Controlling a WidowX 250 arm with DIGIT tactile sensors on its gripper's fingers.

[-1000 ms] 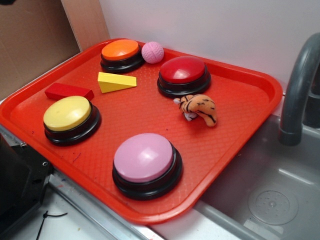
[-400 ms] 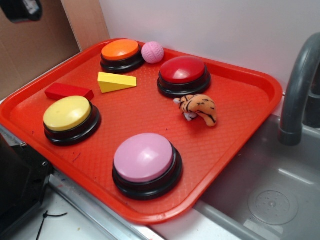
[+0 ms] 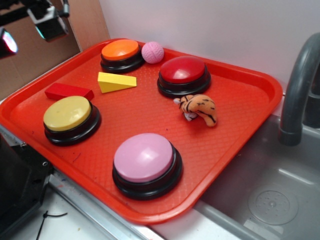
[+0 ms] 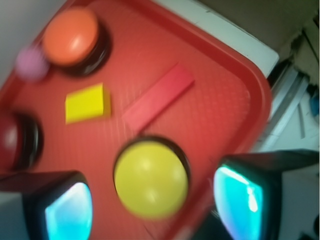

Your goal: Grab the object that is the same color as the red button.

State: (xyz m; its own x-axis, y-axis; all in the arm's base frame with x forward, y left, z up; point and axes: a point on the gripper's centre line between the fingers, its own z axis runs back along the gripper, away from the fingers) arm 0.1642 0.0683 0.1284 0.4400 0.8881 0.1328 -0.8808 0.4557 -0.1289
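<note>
- Exterior view: a red tray [image 3: 240, 130] lies beside a grey sink [image 3: 280, 190] with a dark faucet [image 3: 297, 85]; white wall behind, brown board at upper left.
- The tool [image 3: 30, 27] hangs at the upper left corner, above and outside the tray, holding nothing.
- The red block [image 3: 68, 91] lies flat near the tray's left edge, left of the yellow wedge [image 3: 116, 81] and behind the yellow button [image 3: 70, 117].
- The red button [image 3: 183, 74] stands at the back, near a pink ball [image 3: 152, 52], an orange button [image 3: 120, 54], a toy tiger [image 3: 198, 109] and a pink button [image 3: 146, 164].
- Wrist view, blurred: the tool's fingers [image 4: 67, 207] stand apart, empty; the block [image 4: 158, 98] lies above them, the yellow button [image 4: 150, 177] between them. Tiger, pink button and sink are out of frame.
</note>
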